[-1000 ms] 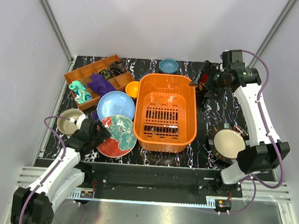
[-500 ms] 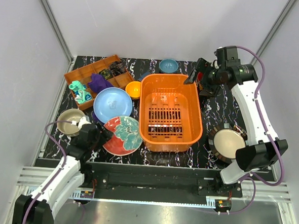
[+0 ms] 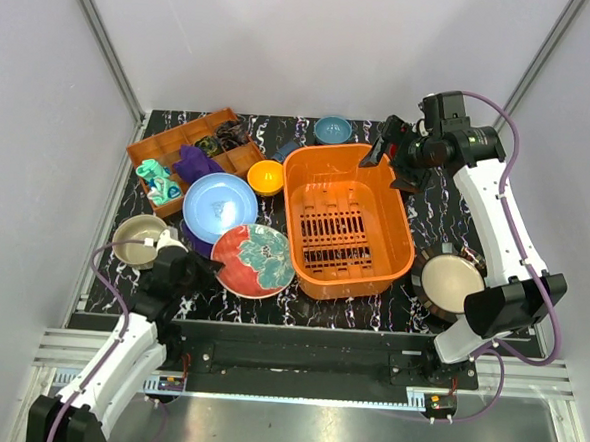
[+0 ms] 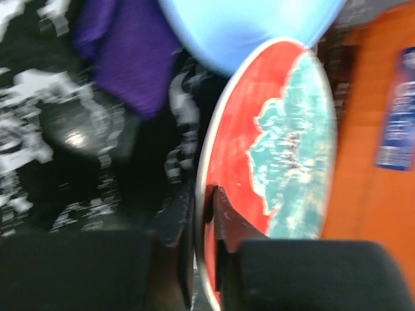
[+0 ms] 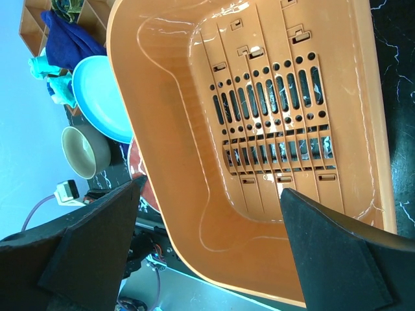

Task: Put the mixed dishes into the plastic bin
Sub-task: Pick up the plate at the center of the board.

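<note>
Red-and-green plate [image 3: 255, 261] has slid right against the orange plastic bin [image 3: 347, 219], skewing it. My left jaws pinch the plate's rim, right jaws gape wide. Lift over the wall next.

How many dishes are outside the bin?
6: red-green plate in the left gripper, blue plate behind it, beige bowl far left, small blue bowl behind the bin, orange bowl at its far-left corner, dark-rimmed plate right of it. Others may be hidden.
</note>
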Controlling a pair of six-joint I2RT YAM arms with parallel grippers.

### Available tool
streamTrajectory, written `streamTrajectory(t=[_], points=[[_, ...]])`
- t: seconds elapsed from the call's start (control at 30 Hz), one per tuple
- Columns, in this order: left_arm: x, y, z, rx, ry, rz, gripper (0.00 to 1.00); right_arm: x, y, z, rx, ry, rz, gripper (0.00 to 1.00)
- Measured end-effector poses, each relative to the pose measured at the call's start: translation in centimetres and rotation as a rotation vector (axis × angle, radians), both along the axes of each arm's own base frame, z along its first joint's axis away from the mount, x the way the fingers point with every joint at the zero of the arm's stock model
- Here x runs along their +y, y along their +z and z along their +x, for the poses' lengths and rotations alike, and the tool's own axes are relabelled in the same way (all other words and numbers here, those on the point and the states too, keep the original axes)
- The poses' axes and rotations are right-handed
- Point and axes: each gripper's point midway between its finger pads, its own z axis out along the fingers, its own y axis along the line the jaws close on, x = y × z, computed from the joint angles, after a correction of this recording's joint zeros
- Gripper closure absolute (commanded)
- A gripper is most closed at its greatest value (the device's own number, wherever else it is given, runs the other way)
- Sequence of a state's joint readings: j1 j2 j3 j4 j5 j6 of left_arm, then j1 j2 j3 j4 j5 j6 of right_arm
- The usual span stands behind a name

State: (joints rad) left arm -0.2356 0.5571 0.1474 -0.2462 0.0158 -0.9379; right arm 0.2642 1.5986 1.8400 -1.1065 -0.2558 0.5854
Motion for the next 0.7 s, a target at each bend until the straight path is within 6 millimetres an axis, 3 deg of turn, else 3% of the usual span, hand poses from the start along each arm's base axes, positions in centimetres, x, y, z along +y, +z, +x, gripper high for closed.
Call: streamTrajectory(t=[0.13, 0.3, 0.7], points=[[-0.6, 2.1, 0.8, -0.045, -0.012, -0.031, 1.00, 0.1, 0.0, 0.0, 0.002, -0.003, 0.003, 0.00], [-0.4, 2.6, 0.4, -0.014, -0.011, -0.017, 1.00, 0.2, -0.6, 0.0, 0.016, -0.007, 0.005, 0.00], [2.0, 6.6, -1.3, 0.088, -0.001, 0.145, 1.00, 0.3, -1.8, 0.3, 0.028, -0.015, 0.007, 0.00]])
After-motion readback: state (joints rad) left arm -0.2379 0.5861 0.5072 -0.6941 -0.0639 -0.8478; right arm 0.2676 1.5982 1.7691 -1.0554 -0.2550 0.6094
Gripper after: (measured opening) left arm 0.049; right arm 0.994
